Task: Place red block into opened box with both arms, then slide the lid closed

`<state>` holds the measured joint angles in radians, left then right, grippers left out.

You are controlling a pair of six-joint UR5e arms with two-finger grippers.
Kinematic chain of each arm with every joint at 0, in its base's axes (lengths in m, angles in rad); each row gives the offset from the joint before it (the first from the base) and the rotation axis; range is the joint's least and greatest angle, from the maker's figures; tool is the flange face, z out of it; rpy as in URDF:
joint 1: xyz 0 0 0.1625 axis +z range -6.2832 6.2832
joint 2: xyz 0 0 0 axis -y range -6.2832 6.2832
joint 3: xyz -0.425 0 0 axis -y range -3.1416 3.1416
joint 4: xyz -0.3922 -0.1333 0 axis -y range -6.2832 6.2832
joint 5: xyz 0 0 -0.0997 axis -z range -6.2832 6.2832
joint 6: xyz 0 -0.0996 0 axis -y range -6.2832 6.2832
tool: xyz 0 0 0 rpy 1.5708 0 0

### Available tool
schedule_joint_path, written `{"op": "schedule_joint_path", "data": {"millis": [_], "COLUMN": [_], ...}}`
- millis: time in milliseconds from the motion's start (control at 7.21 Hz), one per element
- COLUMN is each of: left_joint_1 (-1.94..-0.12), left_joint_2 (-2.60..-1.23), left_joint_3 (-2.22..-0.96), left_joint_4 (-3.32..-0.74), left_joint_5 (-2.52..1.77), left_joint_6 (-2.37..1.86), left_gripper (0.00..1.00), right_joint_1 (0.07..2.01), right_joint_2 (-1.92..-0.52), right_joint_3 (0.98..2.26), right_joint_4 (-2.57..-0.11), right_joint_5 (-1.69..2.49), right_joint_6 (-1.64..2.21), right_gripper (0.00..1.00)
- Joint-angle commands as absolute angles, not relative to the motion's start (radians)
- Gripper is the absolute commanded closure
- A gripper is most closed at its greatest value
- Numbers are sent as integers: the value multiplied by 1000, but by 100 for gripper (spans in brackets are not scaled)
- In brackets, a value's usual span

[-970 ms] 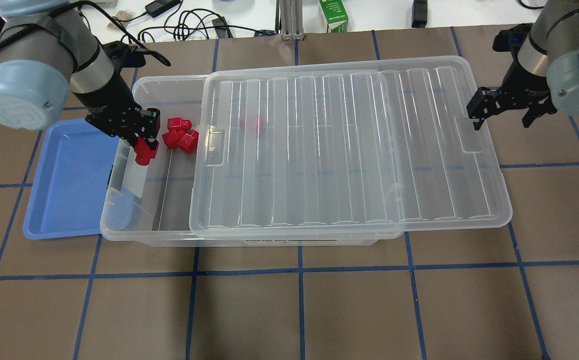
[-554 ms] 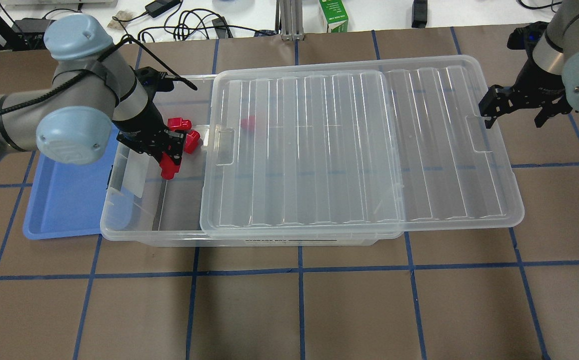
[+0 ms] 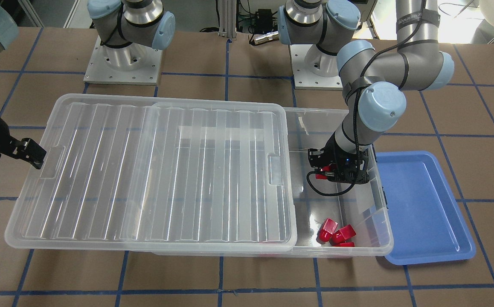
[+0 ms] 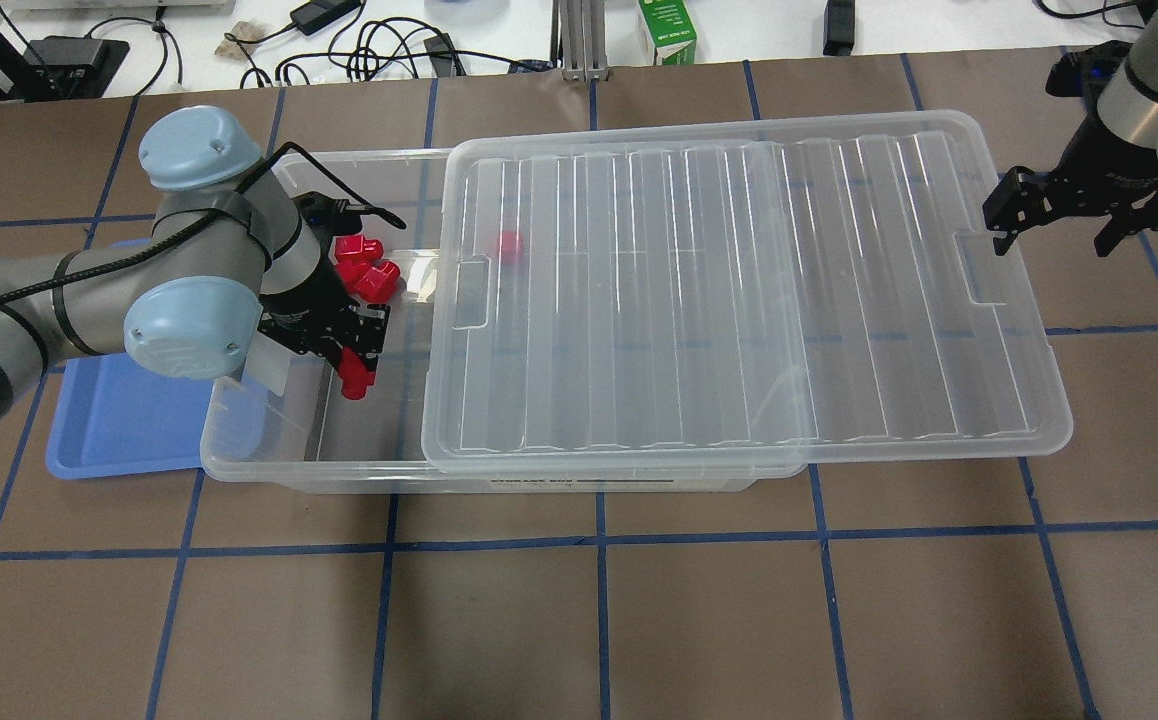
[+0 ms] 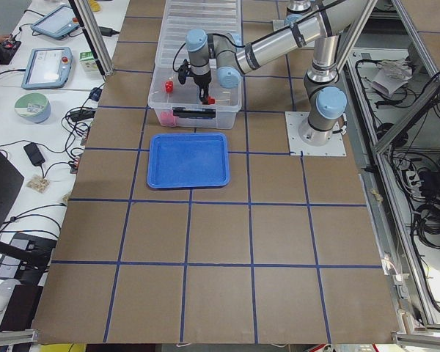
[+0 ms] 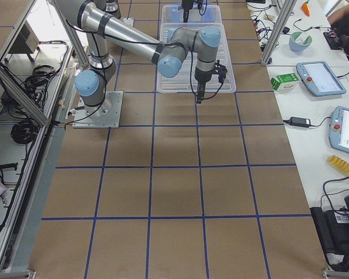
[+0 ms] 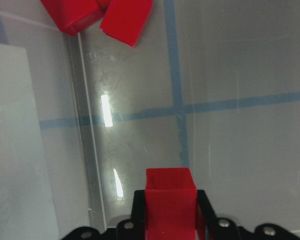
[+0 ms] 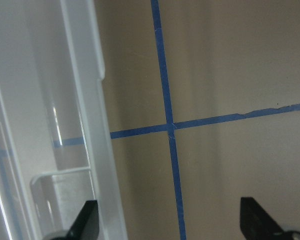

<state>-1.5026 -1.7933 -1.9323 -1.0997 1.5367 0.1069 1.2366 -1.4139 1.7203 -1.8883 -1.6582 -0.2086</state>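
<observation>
The left pincer (image 4: 354, 362) has moved closer to the robot, over the open end of the box (image 4: 279, 462). It is clenched on the red block (image 4: 355, 381). The lid (image 4: 739, 300) has slid right. The right pincer (image 4: 1054, 238) is spread wide at the lid's right edge.

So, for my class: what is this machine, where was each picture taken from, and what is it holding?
These are two robot arms at a table, each ending in a two-finger gripper. One camera looks down from behind the robot, one faces it, two watch from the table's ends, one sits on each wrist. On the table: a clear box, its lid covering all but one end, and a blue tray beside it. The left gripper is shut on a red block over the box's uncovered end, near other red blocks inside. The right gripper is open at the lid's far end.
</observation>
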Motion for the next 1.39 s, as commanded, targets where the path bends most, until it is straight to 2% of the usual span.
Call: {"op": "schedule_joint_path", "data": {"millis": [0,139,277,416,554,832,1248], "left_joint_1": [-1505,-1505,-1506,-1506,-1505,-1519,-1523], "left_joint_2": [-1824,-1844,-1861,-1861,-1847,-1806,-1720], "left_joint_3": [-1945,-1945,-1945,-1944,-1930,-1863,-1587], "left_joint_4": [-1098,-1071,-1048,-1045,-1039,-1070,-1455], "left_joint_5": [1539,1546,1546,1546,1546,1542,1542], "left_joint_6": [84,86,86,86,86,78,78], "left_gripper": [100,100,75,12,0,0,0], "right_joint_1": [1268,1331,1403,1496,1561,1598,1598], "right_joint_2": [-1430,-1445,-1456,-1457,-1460,-1492,-1520], "right_joint_3": [1704,1637,1544,1444,1387,1390,1443], "right_joint_4": [-1887,-1820,-1748,-1653,-1616,-1543,-1534], "right_joint_5": [-1617,-1593,-1589,-1591,-1592,-1589,-1591], "right_joint_6": [-207,-199,-192,-167,-93,-31,9], "right_gripper": [0,0,0,0,0,0,0]}}
